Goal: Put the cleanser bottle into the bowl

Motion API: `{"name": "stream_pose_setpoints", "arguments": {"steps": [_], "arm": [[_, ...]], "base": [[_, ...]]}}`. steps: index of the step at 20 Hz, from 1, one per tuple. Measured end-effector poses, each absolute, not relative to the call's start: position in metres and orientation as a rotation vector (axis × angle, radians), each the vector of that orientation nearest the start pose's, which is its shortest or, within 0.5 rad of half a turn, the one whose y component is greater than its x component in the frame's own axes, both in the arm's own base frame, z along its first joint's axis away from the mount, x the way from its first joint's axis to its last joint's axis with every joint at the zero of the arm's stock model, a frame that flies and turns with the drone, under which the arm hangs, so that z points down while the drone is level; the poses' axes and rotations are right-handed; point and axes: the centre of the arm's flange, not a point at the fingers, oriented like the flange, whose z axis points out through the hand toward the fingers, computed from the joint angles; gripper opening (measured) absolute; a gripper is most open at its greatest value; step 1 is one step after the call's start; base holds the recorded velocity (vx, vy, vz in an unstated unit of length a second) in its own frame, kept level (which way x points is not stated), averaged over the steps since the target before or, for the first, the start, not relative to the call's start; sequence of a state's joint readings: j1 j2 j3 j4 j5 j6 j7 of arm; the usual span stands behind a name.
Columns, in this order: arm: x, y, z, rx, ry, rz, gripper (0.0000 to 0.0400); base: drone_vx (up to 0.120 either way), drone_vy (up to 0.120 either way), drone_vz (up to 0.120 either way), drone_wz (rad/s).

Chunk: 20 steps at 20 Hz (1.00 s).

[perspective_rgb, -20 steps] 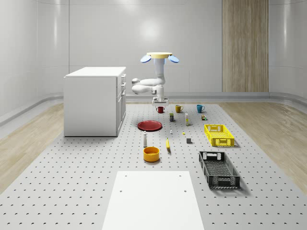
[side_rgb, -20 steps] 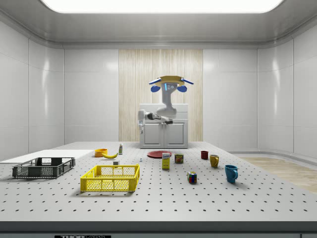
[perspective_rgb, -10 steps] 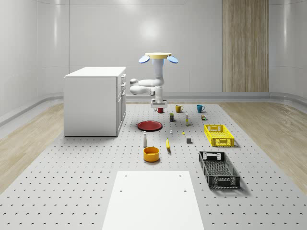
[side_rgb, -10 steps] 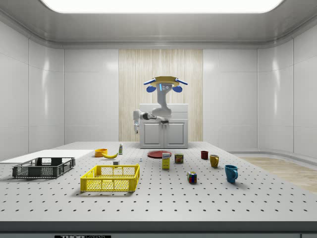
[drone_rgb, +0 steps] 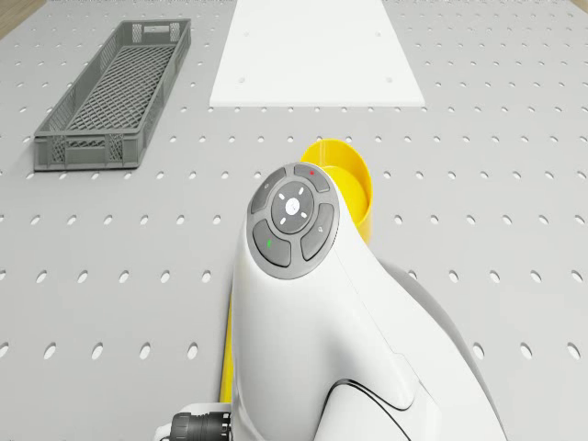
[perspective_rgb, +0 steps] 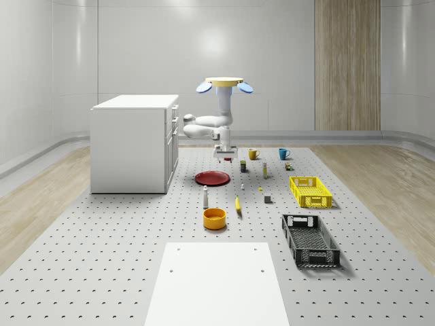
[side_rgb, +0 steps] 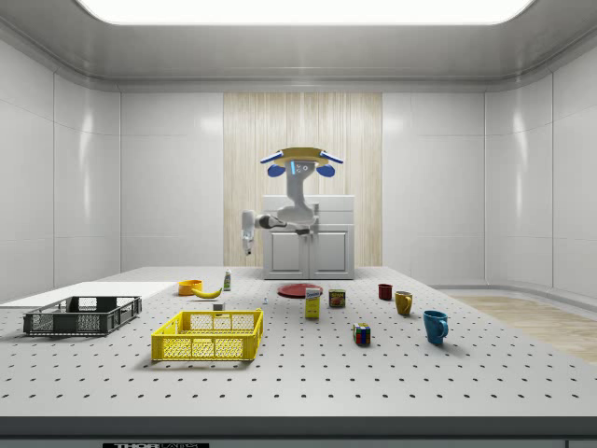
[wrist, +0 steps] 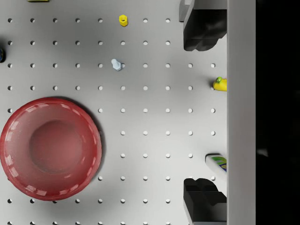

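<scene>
The cleanser bottle (perspective_rgb: 205, 197), white with a white cap, stands upright on the pegboard table next to the orange-yellow bowl (perspective_rgb: 214, 218); they stand apart. In the side view the bottle (side_rgb: 227, 279) is just right of the bowl (side_rgb: 190, 287). The drone (perspective_rgb: 224, 83) hovers over the table's far half, its white arm hanging down. My gripper (perspective_rgb: 225, 157) hangs high up, past the red plate (perspective_rgb: 213, 178) on the bottle's side. In the wrist view the gripper (wrist: 205, 115) is open with nothing between its fingers (wrist: 205, 30), and the bottle (wrist: 216, 164) peeks in at the edge. The bowl (drone_rgb: 344, 175) shows behind the arm.
A white cabinet (perspective_rgb: 134, 142) stands at the whole-scene view's left. A banana (perspective_rgb: 238, 204), a yellow crate (perspective_rgb: 310, 191), a black crate (perspective_rgb: 310, 239), mugs (perspective_rgb: 253, 154) and small items lie around. A white panel (perspective_rgb: 217, 282) covers the near table.
Drone and arm have come nearer the whole-scene camera, drifting to the side view's left. The gripper has shifted away from the red plate toward the bottle, still open.
</scene>
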State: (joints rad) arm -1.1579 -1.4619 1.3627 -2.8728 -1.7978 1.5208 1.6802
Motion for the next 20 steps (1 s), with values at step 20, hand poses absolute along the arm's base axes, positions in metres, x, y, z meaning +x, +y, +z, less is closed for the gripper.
{"name": "stream_pose_setpoints", "arguments": {"steps": [20], "arm": [[0.3068, 0.0, 0.4907, 0.001, -0.002, 0.785, 0.04]], "base": [[0.12, -0.01, 0.0, 0.0]]}}
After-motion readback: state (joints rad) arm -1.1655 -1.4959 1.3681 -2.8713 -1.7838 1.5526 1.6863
